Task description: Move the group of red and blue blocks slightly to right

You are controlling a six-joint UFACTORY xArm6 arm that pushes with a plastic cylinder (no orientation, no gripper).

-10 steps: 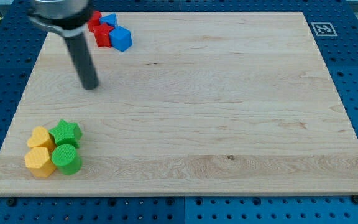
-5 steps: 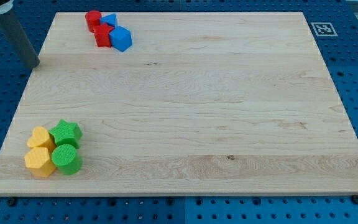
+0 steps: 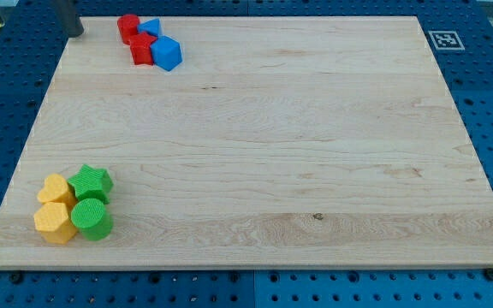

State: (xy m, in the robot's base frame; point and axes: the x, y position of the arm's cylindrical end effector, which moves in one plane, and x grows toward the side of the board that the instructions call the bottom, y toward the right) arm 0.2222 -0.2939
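1. Because the red and blue blocks must go a little to the view's right, my tip [image 3: 74, 33] sits at the view's top left corner, right at the edge of the tabletop [image 3: 272, 137] and to the view's left of the group, near it but not touching
2. From that side, I think a push toward the view's right would slide the whole group the right way
3. No fingers are on this arm, only a dark rod, so nothing is open, shut or held
4. The group sits close to the top edge, packed tight so the blocks touch: a red round block [image 3: 127, 26], a red block [image 3: 142, 49] whose shape I cannot make out, a small blue block [image 3: 151, 26] and a bigger blue block [image 3: 167, 53]
5. That makes two red and two blue
6. Well apart, near the view's bottom left, sit a green star [image 3: 90, 182], a green round block [image 3: 92, 219], a yellow heart [image 3: 55, 188] and a yellow block [image 3: 55, 222]
7. That makes two green and two yellow, and they are not part of this job
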